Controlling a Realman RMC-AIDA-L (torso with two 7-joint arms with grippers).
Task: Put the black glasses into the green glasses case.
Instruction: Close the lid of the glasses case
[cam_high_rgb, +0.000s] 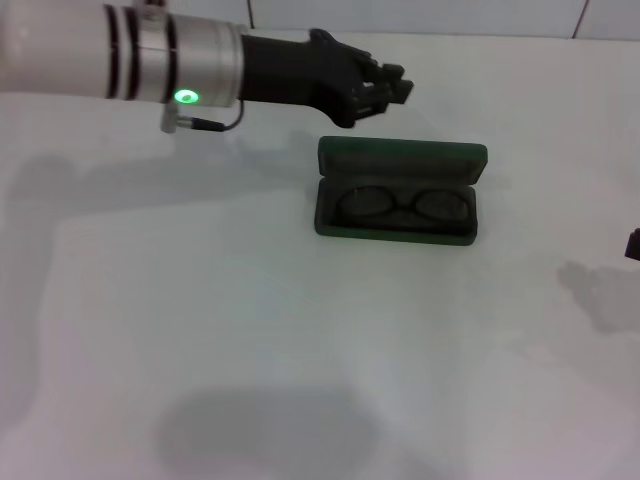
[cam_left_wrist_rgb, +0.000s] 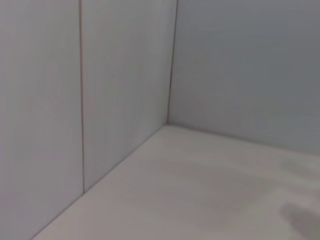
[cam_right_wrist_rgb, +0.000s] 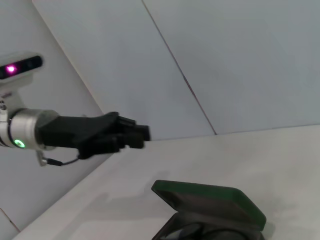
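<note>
The right gripper (cam_high_rgb: 633, 244) is cut off at the right edge of the head view; only a small dark sliver is seen, in the air above the table (cam_high_rgb: 250, 330), and whether it is open or closed cannot be told. None of its own parts are shown in the right wrist view. In the left wrist view nothing of the left gripper or the task's things is shown, only bare wall panels and a stretch of table top. The glasses (cam_high_rgb: 405, 205) are made out dimly through the dark lining of the case (cam_high_rgb: 398, 190); the temple arms cannot be distinguished. In the right wrist view the case (cam_right_wrist_rgb: 210, 207) is cut off at the bottom edge, and the glasses (cam_right_wrist_rgb: 200, 234) are only partly seen inside it.

The left arm is stretched level across the back of the table, with a green light lit on its wrist. The left gripper (cam_high_rgb: 390, 88) is held in the air behind and above the raised lid, apart from it. Its fingers (cam_high_rgb: 398, 82) are seen drawn close together, with nothing between them.

One pair of glasses is counted, lying in the base of the one case, which stands open with its lid upright at the back.
</note>
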